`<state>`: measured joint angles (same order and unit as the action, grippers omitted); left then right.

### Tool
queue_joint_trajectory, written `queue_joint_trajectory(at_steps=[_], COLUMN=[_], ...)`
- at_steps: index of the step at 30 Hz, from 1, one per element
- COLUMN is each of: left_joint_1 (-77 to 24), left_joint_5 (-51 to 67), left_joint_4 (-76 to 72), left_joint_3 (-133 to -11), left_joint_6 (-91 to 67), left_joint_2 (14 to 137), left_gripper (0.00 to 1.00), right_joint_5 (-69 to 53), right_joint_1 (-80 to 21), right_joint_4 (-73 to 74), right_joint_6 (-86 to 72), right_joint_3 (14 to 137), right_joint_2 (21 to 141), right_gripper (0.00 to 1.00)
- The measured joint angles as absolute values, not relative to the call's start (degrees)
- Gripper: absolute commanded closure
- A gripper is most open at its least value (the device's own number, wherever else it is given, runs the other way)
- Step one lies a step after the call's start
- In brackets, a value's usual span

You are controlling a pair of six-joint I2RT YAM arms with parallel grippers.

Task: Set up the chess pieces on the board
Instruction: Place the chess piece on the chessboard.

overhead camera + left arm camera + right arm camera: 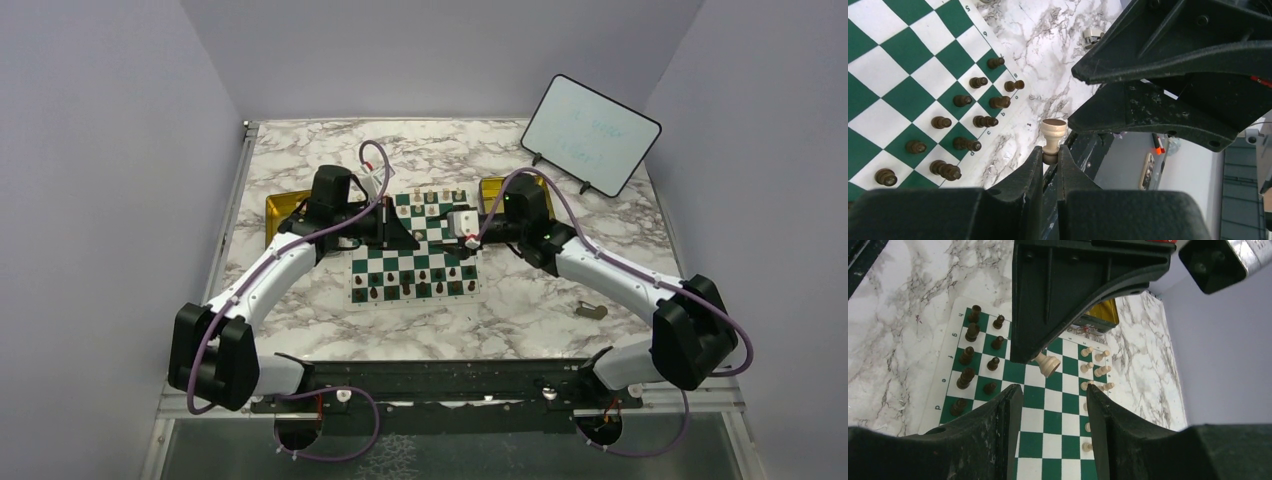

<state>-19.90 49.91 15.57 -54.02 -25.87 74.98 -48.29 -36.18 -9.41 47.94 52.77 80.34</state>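
Cream piece [1053, 131] - clamped at its narrow end between the left gripper [1050, 152] jaws, which are squeezed tight on it; the wide round end pokes out past the fingertips. In the right wrist view it hangs tilted off that gripper's tip, above the board [1048, 412] and not resting on any square.

Board - flat green and white checked mat with a white border, lying mid worktop [520, 300] between the two arms. Both grippers are over its far half in the top view, left one on the left, right one on the right.

Dark pieces [967, 355] stand upright in two rows along the board edge nearest the arm bases, one per square. Exact count is hard to tell from above. Cream pieces [1102, 371] stand along the opposite far edge, again in two rows, with some squares there bare. The middle ranks carry nothing.

Right gripper [1054, 388] - jaws spread apart, nothing between them, board squares showing through the gap. It hovers over the board, facing the left gripper and the held piece, not touching either.

Around the board: a gold tray [280, 210] just beyond its far-left corner, mostly hidden by the left arm, and another gold tray [493, 188] at the far-right corner. A whiteboard [590, 133] leans on a stand at the far right of the marble worktop. A small grey object [591, 310] lies on the worktop right of the board, well apart from it.
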Motion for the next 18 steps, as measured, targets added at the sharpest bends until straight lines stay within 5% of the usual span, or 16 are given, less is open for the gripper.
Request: queue_joint_trajectory(at_steps=[8,18], left_joint_1=[-19.9,-19.9], left_joint_5=[53.1,55.5], left_joint_4=[15.5,16.4], left_joint_3=[-54.7,-54.7], left_joint_6=[-26.1,-26.0], left_joint_2=[76.6,77.7], left_gripper=[0.91,0.9], right_joint_5=[-48.8,-47.5], right_joint_1=[-38.4,-40.9], right_joint_4=[-5.3,-0.2], right_joint_6=[57.7,66.7], right_joint_3=[54.7,56.2], right_joint_2=[82.0,83.3], right_gripper=[0.47,0.68])
